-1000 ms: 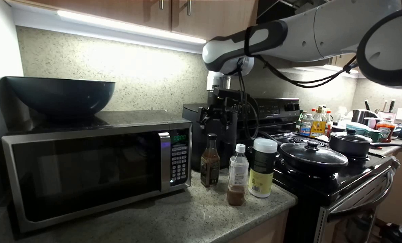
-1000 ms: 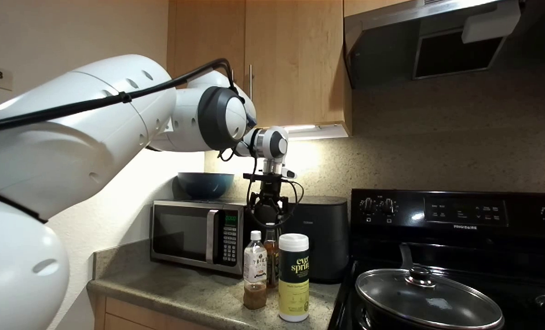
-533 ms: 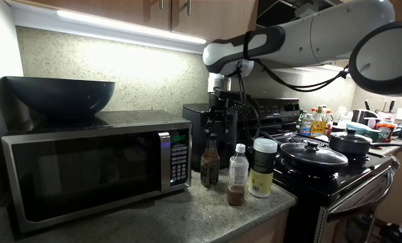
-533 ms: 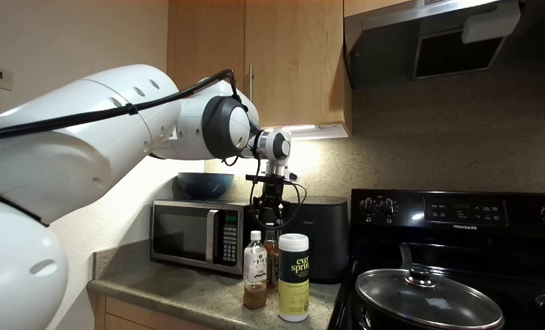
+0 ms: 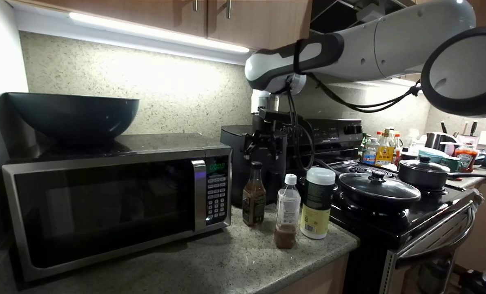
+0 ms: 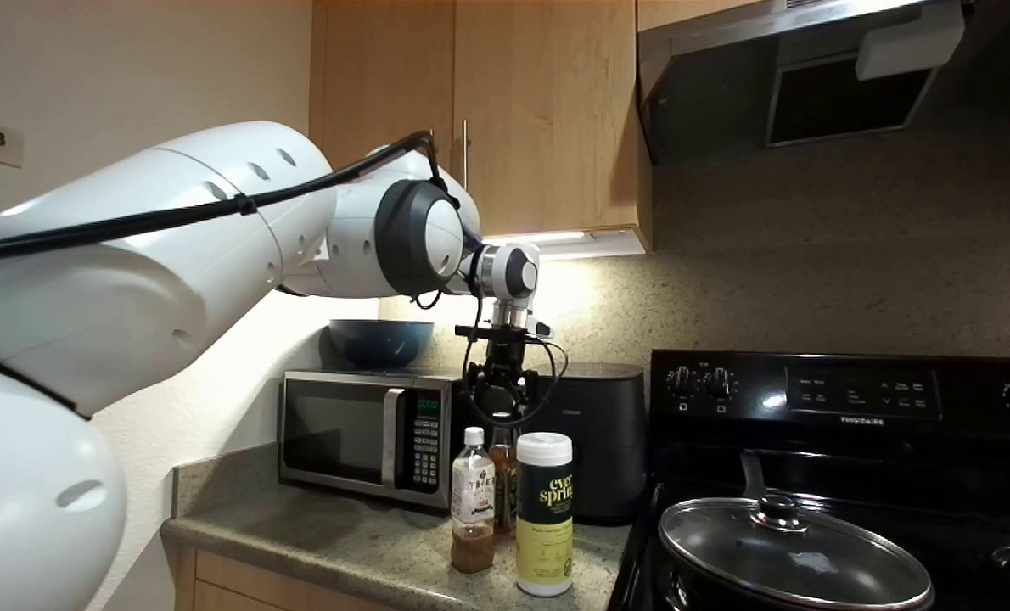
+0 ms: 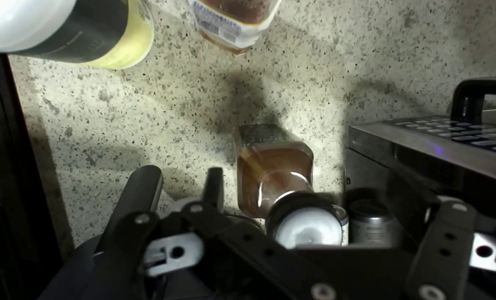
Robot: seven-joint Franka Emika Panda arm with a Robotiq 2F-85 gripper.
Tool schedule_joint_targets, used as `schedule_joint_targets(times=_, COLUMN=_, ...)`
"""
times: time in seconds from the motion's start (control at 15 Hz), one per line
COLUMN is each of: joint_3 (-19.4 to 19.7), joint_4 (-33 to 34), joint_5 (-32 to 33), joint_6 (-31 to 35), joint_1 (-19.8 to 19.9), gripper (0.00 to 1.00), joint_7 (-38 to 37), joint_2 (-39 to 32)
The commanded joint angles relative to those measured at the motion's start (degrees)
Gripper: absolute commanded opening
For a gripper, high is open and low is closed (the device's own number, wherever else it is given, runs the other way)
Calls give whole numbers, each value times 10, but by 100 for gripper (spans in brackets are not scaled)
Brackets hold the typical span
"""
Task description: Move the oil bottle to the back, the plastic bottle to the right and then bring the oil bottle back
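White-capped, the plastic bottle (image 5: 287,215) stands near the oil bottle (image 5: 254,199), over which the gripper (image 5: 261,155) gapes wide. It holds nothing

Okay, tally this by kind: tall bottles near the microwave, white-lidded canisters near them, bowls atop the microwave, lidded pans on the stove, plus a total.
Tall bottles: 2 (oil bottle, plastic bottle)
Canister: 1
Bowl: 1
Lidded pans: 2 (frying pan, saucepan)
Total: 6

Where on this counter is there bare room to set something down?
Free: the counter in front of the microwave, out to the front edge. Crowded: the end by the stove, where oil bottle, plastic bottle and canister cluster, with the gripper above the oil bottle.
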State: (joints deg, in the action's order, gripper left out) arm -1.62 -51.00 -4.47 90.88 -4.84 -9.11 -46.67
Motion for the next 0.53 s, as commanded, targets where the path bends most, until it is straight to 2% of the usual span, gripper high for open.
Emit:
schedule_joint_targets(times=0.0, joint_3=-2, joint_4=15, joint_5=0, joint_6=-5, joint_1=1, gripper=100, joint_7=11, joint_2=-13)
schedule_joint_targets(times=0.33, joint_3=-3, joint_4=27, joint_5=1, joint_6=-8, joint_1=3, gripper=100, joint_7=16, joint_2=-24)
schedule_joint_targets(times=0.4, joint_3=-3, joint_4=29, joint_5=2, joint_6=-9, joint_1=2, gripper=94, joint_7=18, joint_2=-26)
schedule_joint_targets(times=0.47, joint_3=-3, joint_4=32, joint_5=3, joint_6=-9, joint_1=2, gripper=73, joint_7=20, joint_2=-28)
